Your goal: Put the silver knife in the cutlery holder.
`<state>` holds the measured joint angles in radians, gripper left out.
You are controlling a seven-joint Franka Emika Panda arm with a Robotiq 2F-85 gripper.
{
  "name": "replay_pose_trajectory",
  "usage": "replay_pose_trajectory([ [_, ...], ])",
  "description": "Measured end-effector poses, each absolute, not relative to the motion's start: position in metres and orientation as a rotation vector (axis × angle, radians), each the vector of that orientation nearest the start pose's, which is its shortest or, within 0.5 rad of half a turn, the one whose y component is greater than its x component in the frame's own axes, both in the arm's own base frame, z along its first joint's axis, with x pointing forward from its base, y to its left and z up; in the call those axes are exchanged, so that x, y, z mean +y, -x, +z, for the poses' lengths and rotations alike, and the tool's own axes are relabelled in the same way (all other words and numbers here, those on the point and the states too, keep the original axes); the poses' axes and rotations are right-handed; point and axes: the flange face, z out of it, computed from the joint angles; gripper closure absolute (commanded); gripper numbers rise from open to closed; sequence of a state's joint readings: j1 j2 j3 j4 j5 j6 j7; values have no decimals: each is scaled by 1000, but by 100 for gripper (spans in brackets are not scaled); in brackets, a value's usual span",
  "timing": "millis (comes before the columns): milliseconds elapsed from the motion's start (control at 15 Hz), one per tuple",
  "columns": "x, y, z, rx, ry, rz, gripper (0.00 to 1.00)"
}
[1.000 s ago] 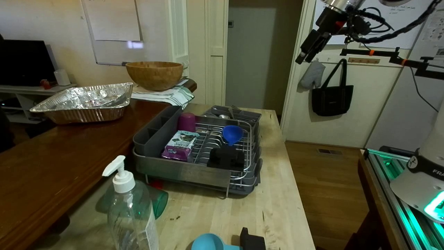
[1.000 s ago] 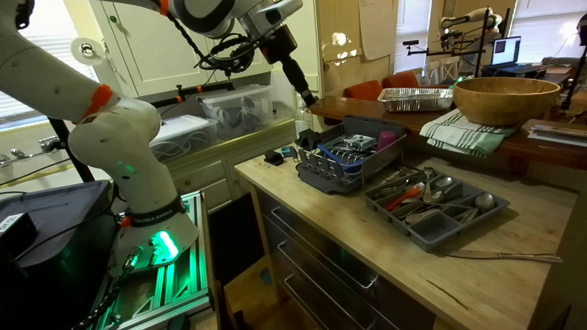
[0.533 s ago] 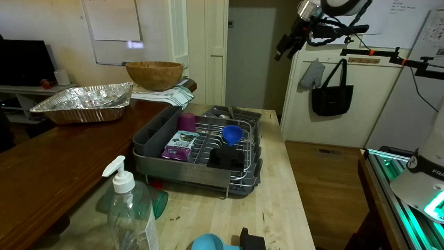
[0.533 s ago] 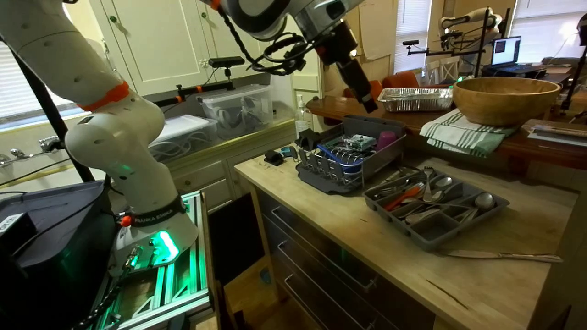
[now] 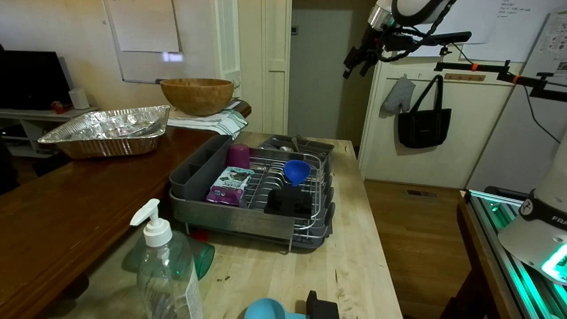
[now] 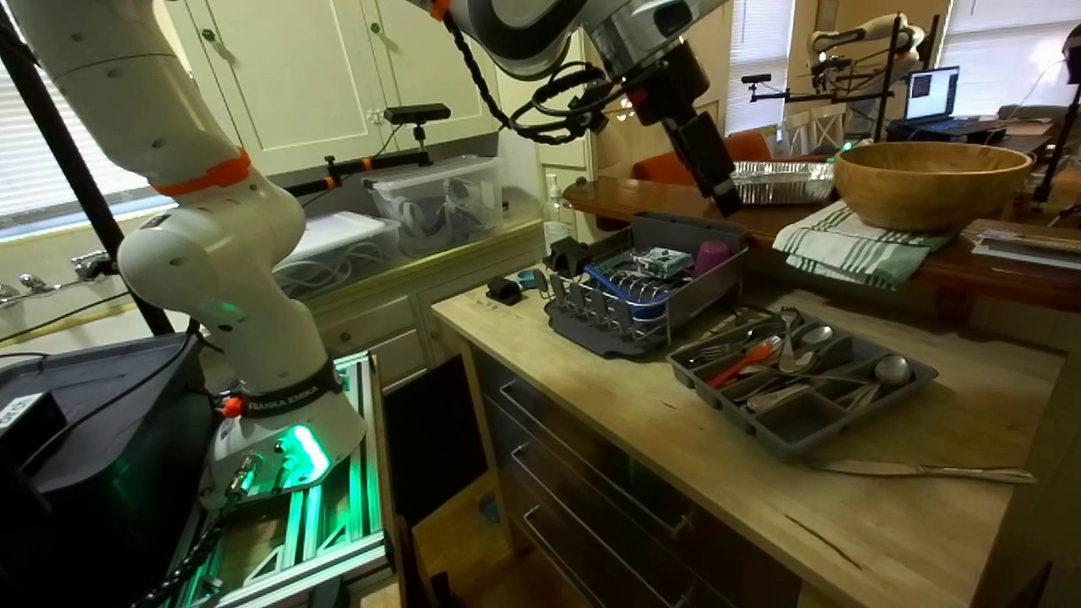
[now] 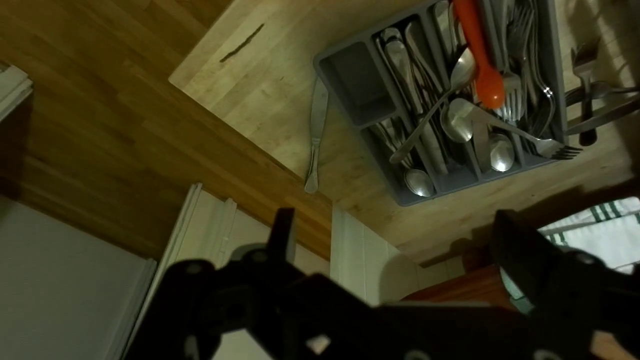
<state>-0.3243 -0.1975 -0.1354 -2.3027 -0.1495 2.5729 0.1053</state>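
The silver knife [image 6: 925, 470] lies flat on the wooden counter, beside the grey cutlery holder. It also shows in the wrist view [image 7: 316, 135], its blade tip close to the holder's corner and its handle towards the counter edge. The cutlery holder, a divided tray [image 6: 798, 420], holds forks, spoons and an orange utensil. In the wrist view one compartment of the holder [image 7: 357, 82], at the knife's end, is bare. My gripper [image 7: 395, 214] is open, with nothing between its fingers [image 7: 284, 227]. It hangs high above the counter in both exterior views [image 5: 355, 74] [image 6: 726, 203]. The knife is hidden in an exterior view.
A dish rack [image 6: 705, 291] with a purple cup stands beside the tray. A wooden bowl [image 6: 929, 181] on a striped towel [image 6: 861, 245] and a foil pan [image 6: 781, 184] sit on the raised brown ledge. A pump bottle [image 5: 166, 270] stands at the counter's other end.
My arm has swung out over the counter towards the cutlery holder, fast at first, then more slowly. The gripper has turned and its two fingers now show apart. Knife and holder have not moved.
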Motion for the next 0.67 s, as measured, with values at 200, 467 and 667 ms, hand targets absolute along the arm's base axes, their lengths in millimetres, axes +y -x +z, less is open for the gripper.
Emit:
replay_pose_trajectory([
  [200, -230, -465, 478, 738, 3136, -730, 0],
  [467, -230, -465, 478, 737, 3136, -730, 0],
  [667, -241, -467, 482, 761, 3131, -749, 0],
])
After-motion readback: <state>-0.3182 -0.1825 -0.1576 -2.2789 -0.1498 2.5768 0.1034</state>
